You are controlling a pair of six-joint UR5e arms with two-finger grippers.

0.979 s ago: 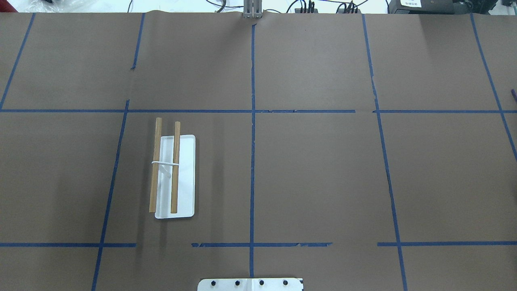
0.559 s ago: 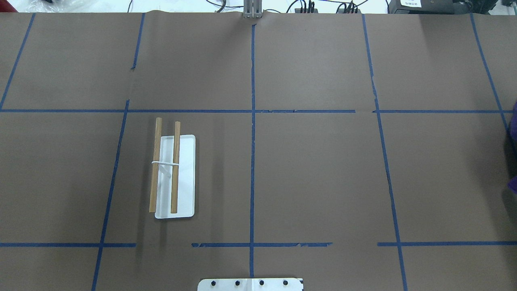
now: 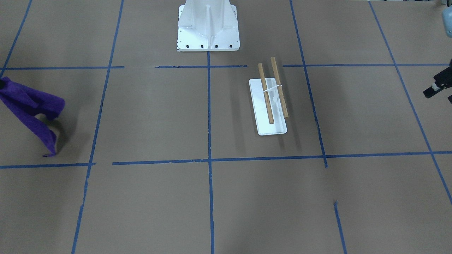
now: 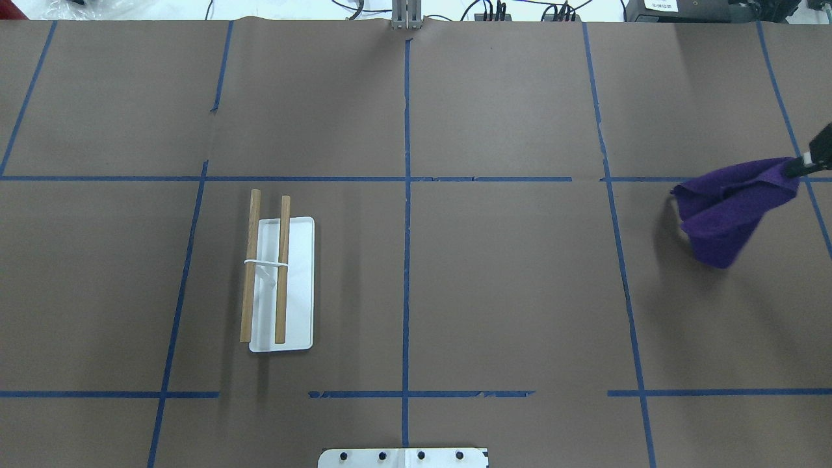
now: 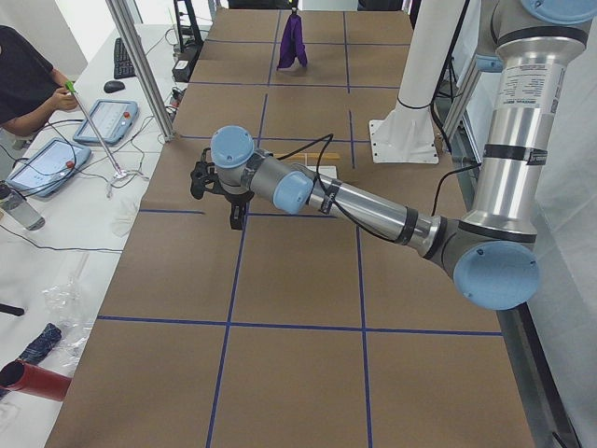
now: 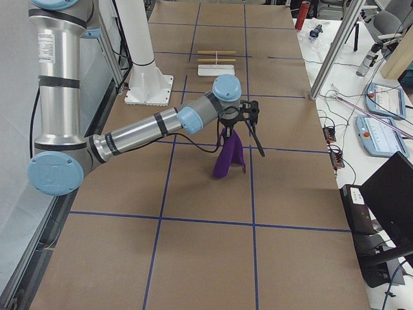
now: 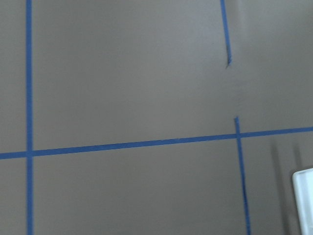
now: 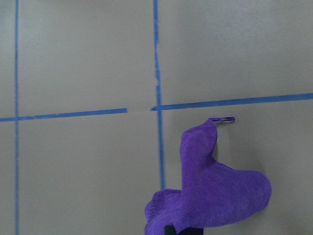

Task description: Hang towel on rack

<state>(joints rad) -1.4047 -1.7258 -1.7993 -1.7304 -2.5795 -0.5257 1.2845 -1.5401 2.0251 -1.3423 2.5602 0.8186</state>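
Note:
The deep-purple towel (image 4: 728, 208) hangs from my right gripper (image 4: 803, 166), which is shut on its upper corner at the table's right side. The towel's lower end trails just above or on the brown paper (image 3: 31, 109). In the right wrist view the towel (image 8: 215, 196) hangs below the fingers, its loop tag at the top. The rack (image 4: 279, 279), two wooden rods on a white base, stands left of centre, far from the towel. My left gripper (image 3: 438, 86) hovers at the table's left end, empty. It is open.
The white bolted pedestal (image 3: 208, 28) stands at the robot's side of the table. Blue tape lines grid the brown paper. A person (image 5: 23, 75) and tablets (image 5: 103, 121) are at the side bench beyond the far edge.
The towel, held by my right gripper, has come in from the right edge of the overhead view and moved left over the table. The rack has not moved.

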